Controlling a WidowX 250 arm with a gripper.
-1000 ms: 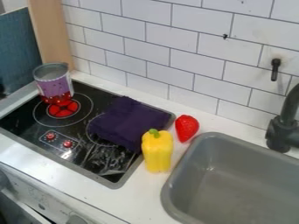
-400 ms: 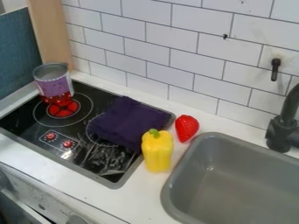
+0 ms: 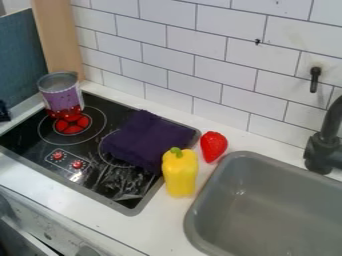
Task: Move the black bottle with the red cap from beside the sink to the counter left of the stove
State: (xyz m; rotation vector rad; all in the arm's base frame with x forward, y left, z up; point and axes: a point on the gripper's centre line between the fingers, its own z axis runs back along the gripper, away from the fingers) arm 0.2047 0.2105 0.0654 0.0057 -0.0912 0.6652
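Note:
A black part of the gripper [image 3: 4, 111] shows at the left edge in the camera view, left of the stove and touching nothing that I can see. Nearest to it is a purple and red can [image 3: 62, 95], upright over the stove's back left burner. A folded dark purple cloth [image 3: 148, 139] lies on the right side of the black stove top [image 3: 30, 135]. The yellow bell pepper [image 3: 180, 172] with a green stem stands against the cloth's right corner, on the white counter. Behind it, a red strawberry [image 3: 214, 146] rests between stove and sink.
The grey sink [image 3: 267, 215] takes up the lower right, with a black faucet [image 3: 324, 145] behind it. White tiled wall [image 3: 194, 60] runs along the back. A wooden post [image 3: 61, 40] rises behind the can. Stove knobs sit at the stove top's front left.
The black gripper part has come into view at the left edge, where the previous frame had none. Can, cloth, pepper and strawberry have stayed in place.

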